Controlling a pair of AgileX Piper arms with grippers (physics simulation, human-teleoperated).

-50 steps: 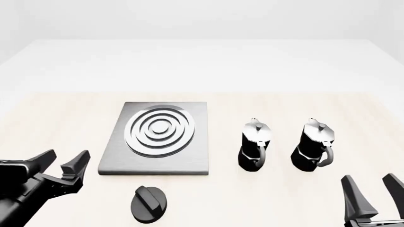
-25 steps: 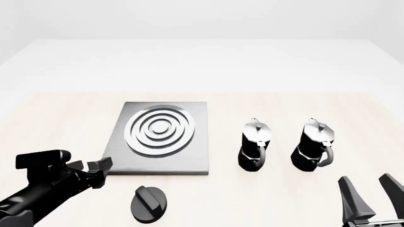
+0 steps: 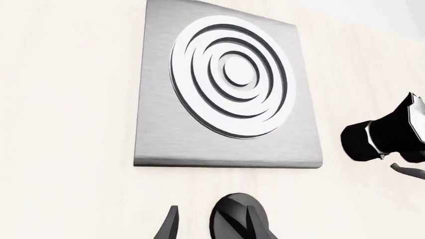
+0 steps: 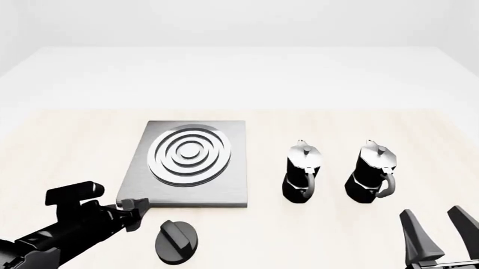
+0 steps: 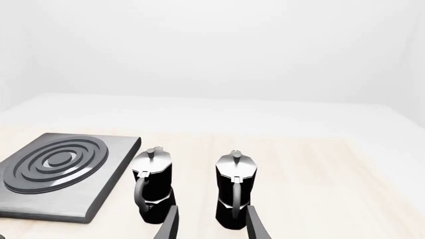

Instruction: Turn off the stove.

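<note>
The stove plate (image 4: 142, 185) is a flat brushed-grey square with silver rings, lying left of centre; it also shows in the left wrist view (image 3: 159, 124) and the right wrist view (image 5: 113, 164). Its round black ridged knob (image 4: 177, 241) lies apart on the table in front of the plate. My left gripper (image 4: 137, 213) is open, just left of the knob and not touching it. In the left wrist view the knob (image 3: 234, 222) shows between the fingers of the left gripper (image 3: 212, 226), closer to one finger. My right gripper (image 4: 440, 230) is open and empty at the near right; it also shows in the right wrist view (image 5: 212, 224).
Two black-and-silver moka pots (image 4: 303, 171) (image 4: 372, 171) stand upright side by side right of the stove, also in the right wrist view (image 5: 151, 186) (image 5: 234, 191). One pot (image 3: 381, 137) shows in the left wrist view.
My left arm has swung right, from the table's left edge towards the knob, and its gripper has turned. My right gripper has barely moved.
</note>
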